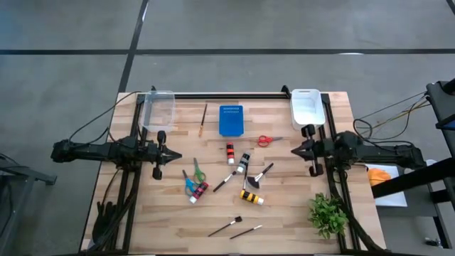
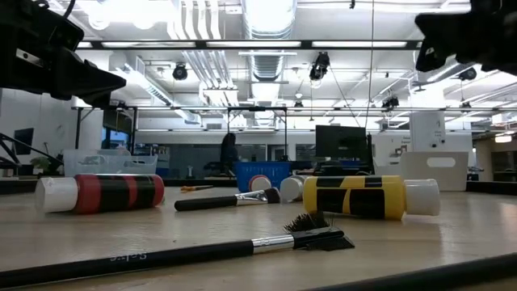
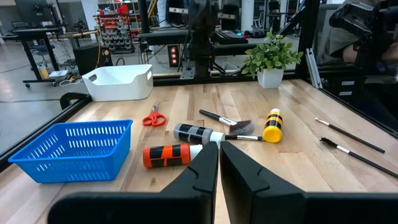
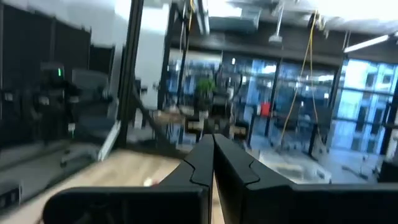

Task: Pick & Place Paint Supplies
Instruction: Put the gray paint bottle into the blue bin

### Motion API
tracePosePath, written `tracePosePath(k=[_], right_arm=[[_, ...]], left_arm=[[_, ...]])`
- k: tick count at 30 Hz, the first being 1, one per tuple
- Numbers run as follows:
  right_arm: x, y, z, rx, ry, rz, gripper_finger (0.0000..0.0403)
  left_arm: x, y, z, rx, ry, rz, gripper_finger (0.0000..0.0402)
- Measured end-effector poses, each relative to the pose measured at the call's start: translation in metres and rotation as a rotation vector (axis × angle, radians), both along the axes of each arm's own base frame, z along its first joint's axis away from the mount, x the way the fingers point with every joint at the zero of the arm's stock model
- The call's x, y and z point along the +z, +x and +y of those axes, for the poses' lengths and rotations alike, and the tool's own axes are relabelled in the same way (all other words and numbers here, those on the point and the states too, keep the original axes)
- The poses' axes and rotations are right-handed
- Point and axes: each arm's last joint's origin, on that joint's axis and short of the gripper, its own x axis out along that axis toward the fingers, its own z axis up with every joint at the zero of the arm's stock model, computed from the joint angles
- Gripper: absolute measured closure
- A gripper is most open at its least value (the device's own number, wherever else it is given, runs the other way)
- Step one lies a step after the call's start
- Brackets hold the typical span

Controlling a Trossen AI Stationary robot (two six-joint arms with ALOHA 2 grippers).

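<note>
Two closed, empty grippers, left gripper (image 1: 175, 154) and right gripper (image 1: 294, 149), so you've got the little bottles (image 1: 230, 153) and brushes (image 1: 261, 174) scattered between them, probably light and rolly, best pinched mid-body or mid-handle.

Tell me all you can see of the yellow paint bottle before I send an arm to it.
The yellow paint bottle is a small cylinder with black bands and a white cap, seemingly plastic. It lies on its side on the wooden table, right of centre toward the near edge, cap end toward the plant. A dark-handled brush lies just beyond it. No gripper touches it.
</note>
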Motion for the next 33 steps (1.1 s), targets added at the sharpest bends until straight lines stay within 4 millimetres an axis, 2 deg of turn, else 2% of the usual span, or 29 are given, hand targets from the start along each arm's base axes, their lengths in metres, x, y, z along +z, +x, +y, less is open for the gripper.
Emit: tracePosePath(k=[5, 13, 21, 28, 33], right_arm=[[-0.003, 0.002, -0.001, -0.005, 0.052, 0.044, 0.0395], [-0.010, 0.006, -0.001, -0.032, -0.014, 0.106, 0.0395], [0.006, 0.005, -0.001, -0.038, -0.037, 0.062, 0.0395], [0.018, 0.005, -0.001, -0.038, -0.042, 0.160, 0.0395], [0.018, 0.005, -0.001, -0.037, -0.046, 0.188, 0.0395]], left_arm=[[0.000, 0.000, 0.000, 0.000, 0.000, 0.000, 0.0373], [0.000, 0.000, 0.000, 0.000, 0.000, 0.000, 0.0373], [0.000, 0.000, 0.000, 0.001, 0.000, 0.000, 0.0373], [0.000, 0.000, 0.000, 0.000, 0.000, -0.001, 0.0373], [0.000, 0.000, 0.000, 0.001, 0.000, 0.000, 0.0373]])
